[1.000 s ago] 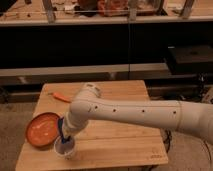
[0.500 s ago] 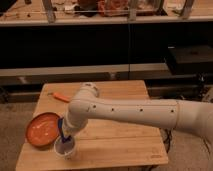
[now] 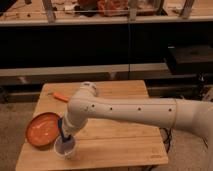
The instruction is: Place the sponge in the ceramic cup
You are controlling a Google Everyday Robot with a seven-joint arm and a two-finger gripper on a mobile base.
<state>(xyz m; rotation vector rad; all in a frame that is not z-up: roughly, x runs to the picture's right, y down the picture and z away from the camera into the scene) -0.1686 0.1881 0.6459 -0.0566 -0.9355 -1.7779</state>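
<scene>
Showing only as a narrow blue strip, the sponge (image 3: 60, 128) sat against the 9 o'clock side of the gripper (image 3: 65, 139), just above the cup (image 3: 65, 149). Whether it touched the cup's rim could not be told.

Cup: small, white, upright, at the table's 7 o'clock corner, directly under the gripper.

Gripper: pointed down over the cup's mouth, its tip at or just inside the rim; whether it was apart, together or clamped on the sponge could not be told.

Arm (image 3: 130, 110): white, entering from 3 o'clock and bending down toward 7 o'clock.

Plate (image 3: 32, 136): orange, round, just beside the cup at its 10 o'clock, near the table's 9 o'clock edge.

Carrot piece (image 3: 61, 97): thin, orange, lying flat toward the table's 11 o'clock, well apart from the cup.

Table (image 3: 115, 145): wooden, slatted top, bearing all of the above.

Shelving (image 3: 100, 45): dark, behind the table at 12 o'clock.
</scene>
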